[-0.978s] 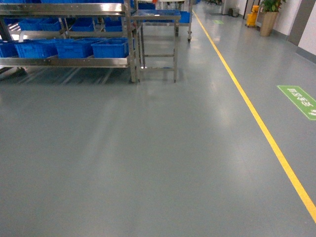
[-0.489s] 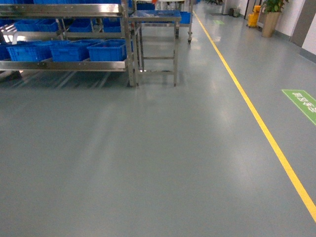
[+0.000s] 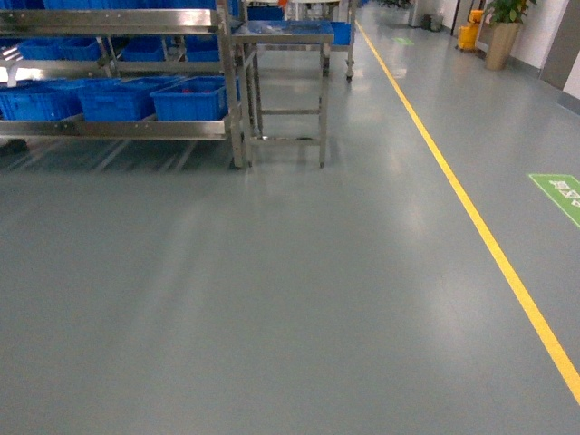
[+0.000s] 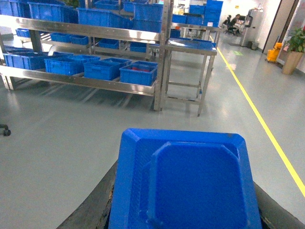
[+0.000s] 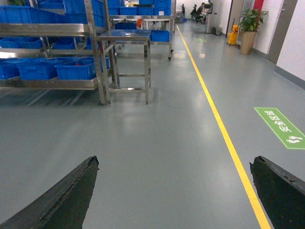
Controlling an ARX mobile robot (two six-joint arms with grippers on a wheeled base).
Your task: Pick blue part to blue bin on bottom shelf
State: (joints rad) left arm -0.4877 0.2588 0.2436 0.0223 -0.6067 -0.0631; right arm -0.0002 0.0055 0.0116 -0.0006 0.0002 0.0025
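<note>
The left gripper (image 4: pixel 183 210) clasped the blue part (image 4: pixel 190 181) between its fingers (image 4: pixel 90 210), well short of the rack (image 3: pixel 237 91). Blue bins (image 4: pixel 138 74) lined the bottom shelf (image 4: pixel 95 82), one at its right end. The right gripper (image 5: pixel 174 195) was spread wide above bare floor (image 3: pixel 290 299).

Bins (image 3: pixel 190 98) sit in a row on the bottom shelf (image 3: pixel 113 129), with a steel table (image 3: pixel 283 32) just right of the rack.
</note>
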